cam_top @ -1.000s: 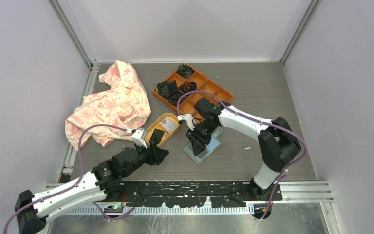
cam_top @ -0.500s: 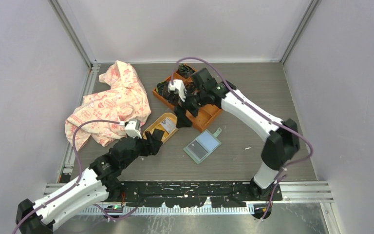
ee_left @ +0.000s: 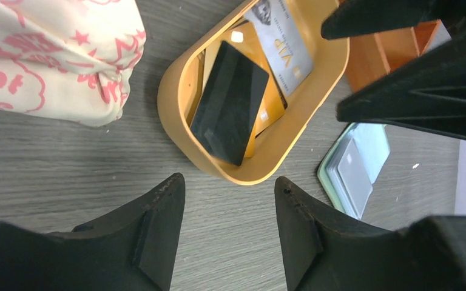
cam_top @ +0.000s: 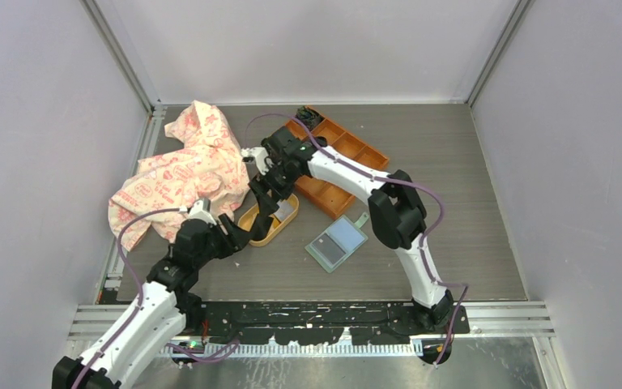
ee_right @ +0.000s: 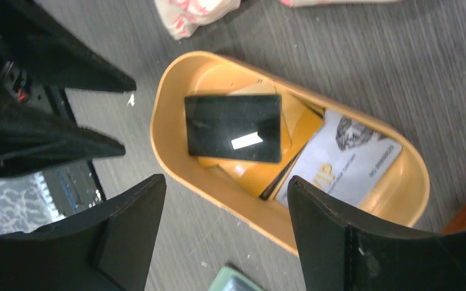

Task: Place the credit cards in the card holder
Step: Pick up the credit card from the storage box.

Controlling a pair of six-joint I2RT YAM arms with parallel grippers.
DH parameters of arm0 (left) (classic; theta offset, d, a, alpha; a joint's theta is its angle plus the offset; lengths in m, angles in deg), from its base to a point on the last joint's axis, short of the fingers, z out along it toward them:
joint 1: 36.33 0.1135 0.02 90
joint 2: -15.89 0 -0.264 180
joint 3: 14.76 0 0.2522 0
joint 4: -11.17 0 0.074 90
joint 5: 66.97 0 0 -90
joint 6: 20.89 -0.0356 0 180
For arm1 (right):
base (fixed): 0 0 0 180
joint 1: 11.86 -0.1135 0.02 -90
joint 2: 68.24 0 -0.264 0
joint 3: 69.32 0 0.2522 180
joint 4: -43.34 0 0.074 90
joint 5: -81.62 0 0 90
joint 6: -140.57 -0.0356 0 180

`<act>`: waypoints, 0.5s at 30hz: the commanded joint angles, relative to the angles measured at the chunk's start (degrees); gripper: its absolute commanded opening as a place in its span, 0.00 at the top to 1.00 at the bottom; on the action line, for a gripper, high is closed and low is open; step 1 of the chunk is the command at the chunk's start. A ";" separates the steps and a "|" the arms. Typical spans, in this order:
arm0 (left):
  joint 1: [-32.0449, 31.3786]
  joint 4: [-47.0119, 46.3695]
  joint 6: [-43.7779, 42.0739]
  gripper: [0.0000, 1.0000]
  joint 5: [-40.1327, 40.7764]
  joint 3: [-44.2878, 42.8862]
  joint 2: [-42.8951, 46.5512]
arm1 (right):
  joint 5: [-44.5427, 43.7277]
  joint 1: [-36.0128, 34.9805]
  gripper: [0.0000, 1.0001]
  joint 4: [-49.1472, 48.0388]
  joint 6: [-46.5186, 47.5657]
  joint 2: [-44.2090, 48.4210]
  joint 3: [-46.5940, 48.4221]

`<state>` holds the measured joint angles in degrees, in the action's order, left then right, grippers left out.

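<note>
The credit cards lie in a yellow oval dish [cam_top: 253,220]: a black card [ee_right: 233,127] on top, an orange card under it, and a pale grey-white card [ee_right: 346,160] at the far end. They also show in the left wrist view: the black card [ee_left: 230,103], the grey-white card [ee_left: 282,39]. The green card holder [cam_top: 338,241] lies open on the table right of the dish, with a grey card in it [ee_left: 352,167]. My right gripper [cam_top: 264,201] hangs open over the dish [ee_right: 224,200]. My left gripper [cam_top: 241,232] is open and empty at the dish's near-left end [ee_left: 227,194].
An orange compartment tray [cam_top: 348,150] with black items stands behind the dish. A crumpled pink-patterned cloth [cam_top: 186,170] lies at the left, close to the dish. The two grippers are close together over the dish; the right one's fingers [ee_left: 412,91] fill the left wrist view's upper right.
My right arm has swung left from the card holder, past the orange tray, to above the yellow dish. My left gripper has drawn back a little to the left.
</note>
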<state>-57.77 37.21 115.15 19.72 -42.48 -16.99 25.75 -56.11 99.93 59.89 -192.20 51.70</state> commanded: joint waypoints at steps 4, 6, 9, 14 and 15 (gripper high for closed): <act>0.77 -5.45 0.61 0.47 -3.11 0.08 -4.38 | -5.05 -0.97 0.23 3.23 -3.51 -7.15 9.32; 0.77 -7.16 0.98 0.50 -3.19 0.51 -5.21 | -4.83 -1.09 0.23 3.94 -3.60 -8.81 10.07; 0.78 -8.99 1.39 0.53 -3.39 1.02 -6.56 | -4.69 -1.70 0.24 4.30 -3.60 -10.08 10.16; 0.78 -10.76 1.42 0.59 -3.90 0.96 -8.83 | -3.32 -2.49 0.24 4.73 -3.90 -10.82 9.32; 0.78 -11.06 1.42 0.60 -4.09 0.83 -9.26 | -2.71 -2.57 0.25 4.78 -4.14 -10.86 9.03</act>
<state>-57.31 31.28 116.51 16.94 -41.34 -25.17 21.55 -57.57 103.60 56.83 -203.33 59.37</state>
